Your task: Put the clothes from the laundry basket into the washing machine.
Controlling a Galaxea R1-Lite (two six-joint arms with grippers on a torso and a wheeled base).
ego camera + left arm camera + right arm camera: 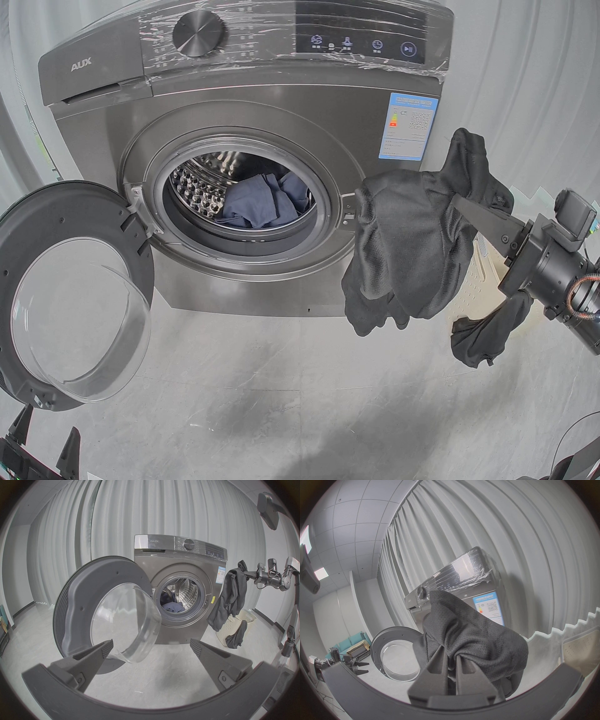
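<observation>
dark garment (406, 244) draped, laundry basket (480, 284) mostly hidden

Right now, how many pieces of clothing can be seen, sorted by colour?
Black: 2, a black garment hanging from the right hand and one hanging over the edge of the laundry basket.
Blue: 1, a blue heap lying in the drum; I cannot tell whether it is more than one piece.
Total: 3.

Dark garment (412, 250) in right claw (457, 201), beside the washing machine (250, 112); door (62, 219) open (blue clothes (262, 200) inside)
</observation>
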